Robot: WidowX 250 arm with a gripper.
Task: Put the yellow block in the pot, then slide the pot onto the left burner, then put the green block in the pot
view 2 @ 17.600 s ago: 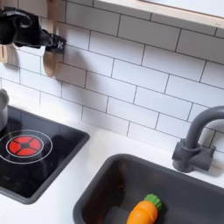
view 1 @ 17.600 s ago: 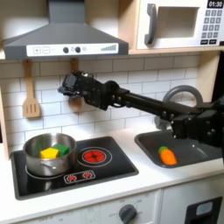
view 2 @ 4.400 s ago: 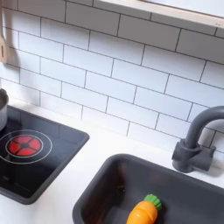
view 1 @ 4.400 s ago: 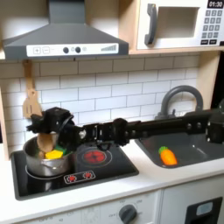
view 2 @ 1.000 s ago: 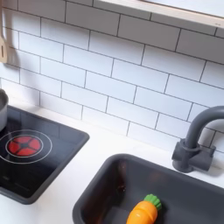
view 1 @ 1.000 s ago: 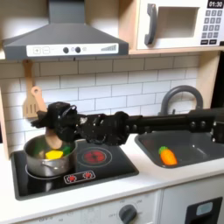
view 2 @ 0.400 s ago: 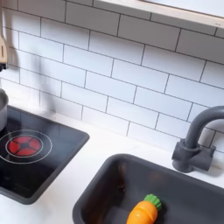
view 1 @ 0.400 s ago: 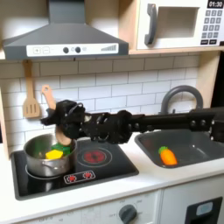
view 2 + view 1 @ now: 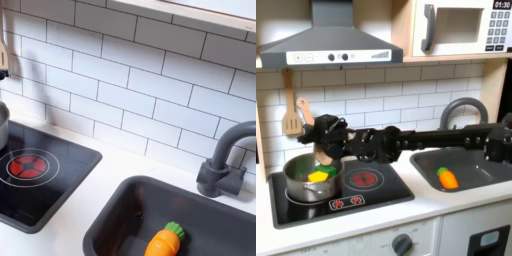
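In the first exterior view the silver pot [image 9: 304,184] stands on the left half of the black stovetop [image 9: 376,197] and covers the left burner. The yellow block [image 9: 317,177] lies inside it. A bit of the green block [image 9: 329,170] shows at its right, close under the fingertips. My gripper [image 9: 323,152] hangs over the middle of the pot, with the black arm reaching in from the first exterior view's right. The jaws are closed on a light wooden spoon.
The red-ringed right burner [image 9: 363,179] [image 9: 25,165] is bare. An orange carrot toy [image 9: 446,178] [image 9: 162,241] lies in the sink [image 9: 120,215] below the grey faucet [image 9: 226,160]. A wooden spatula [image 9: 291,119] hangs on the tiled wall behind the pot.
Over the last seconds my gripper has come down toward the pot and drifted left. The pot has stayed put, and the yellow block has shifted a little to the right in it.
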